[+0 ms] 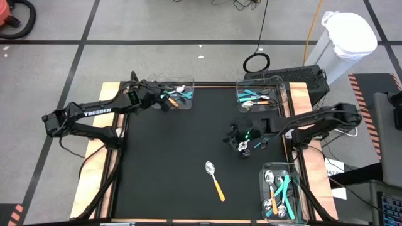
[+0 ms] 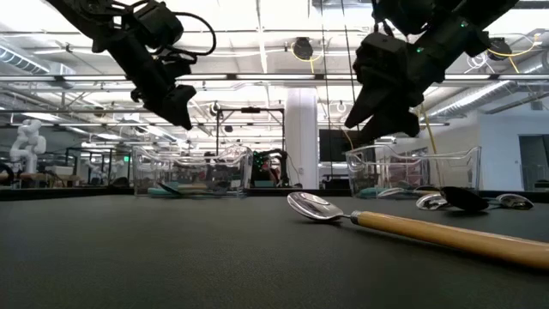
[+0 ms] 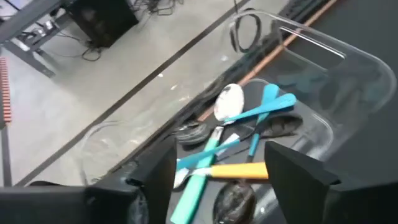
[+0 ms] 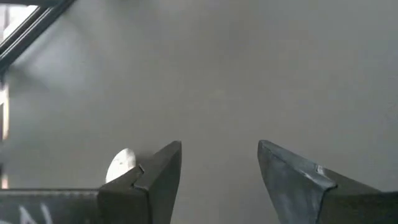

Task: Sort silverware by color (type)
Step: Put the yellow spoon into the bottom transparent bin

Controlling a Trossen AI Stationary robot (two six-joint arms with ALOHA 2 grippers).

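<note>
One spoon with an orange handle [image 1: 215, 180] lies flat on the black mat, near the middle front; it also shows in the low view [image 2: 412, 227]. My left gripper [image 1: 164, 102] hangs open above the far-left clear bin [image 1: 188, 80], over teal-handled utensils [image 3: 249, 115] and one orange-handled utensil [image 3: 239, 169] that lie in it. My right gripper [image 1: 245, 143] hangs open above the mat, right of centre, beyond the lone spoon. The spoon's silver bowl [image 4: 121, 165] shows beside one finger in the right wrist view.
A second clear bin [image 1: 276, 81] with teal-handled utensils stands at the far right. A third bin [image 1: 264, 188] with teal and orange handles stands at the near right. Wooden table edges frame the mat. Bare mat lies at the left and centre.
</note>
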